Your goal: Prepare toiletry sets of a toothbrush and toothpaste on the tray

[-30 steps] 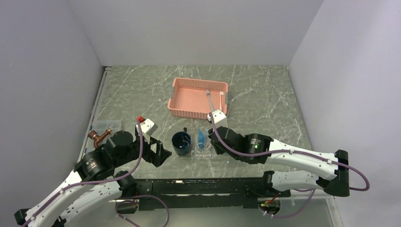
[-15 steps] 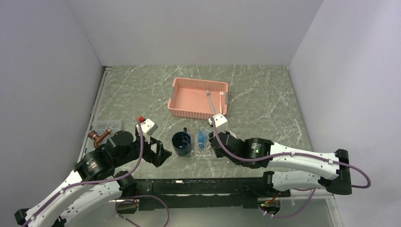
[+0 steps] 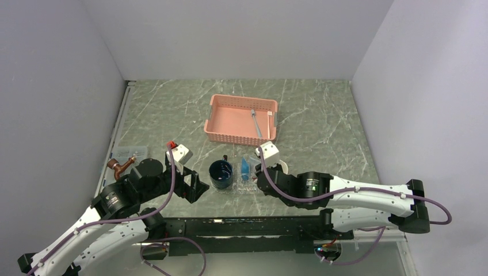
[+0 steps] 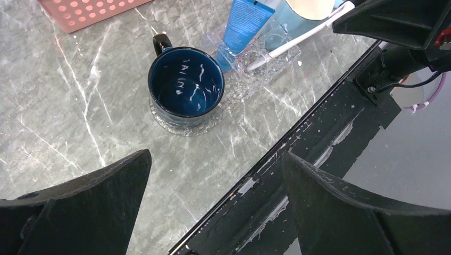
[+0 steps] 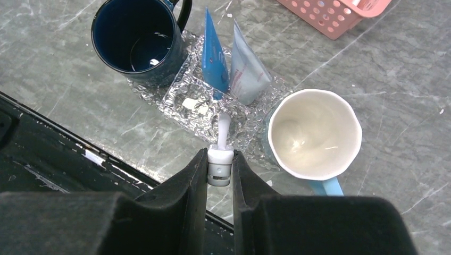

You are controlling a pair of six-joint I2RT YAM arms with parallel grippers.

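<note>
One toothbrush (image 5: 223,130), slim and white with a ribbed end, is clamped at that end between the closed fingers of the right hand (image 5: 219,164); its other end reaches out over the near edge of the tray (image 5: 186,103), and I cannot tell whether it touches the plastic. The tray is clear, with a bubbled pattern, and lies on the counter (image 5: 64,101) close to the near edge. Two tubes stand upright on it side by side, narrow ends down; the blue tube (image 5: 213,53) is bright and flat; the pale tube (image 5: 245,71) touching its right side is grey-blue with small red print.

A dark blue mug (image 5: 135,37) stands upright at the tray's left end on clear textured plastic, handle pointing away. A white mug (image 5: 314,133), pale blue outside, stands upright just beside the tray's right edge.

Farther back is a pink basket (image 3: 241,119) with holed walls, well apart from the tray; a second toothbrush (image 3: 254,121), grey, lies inside it toward its right side.

The left hand (image 4: 215,159) hangs near the dark blue mug with its fingers spread wide, holding nothing. A copper pipe fitting (image 3: 121,165) sits at the counter's left edge.
</note>
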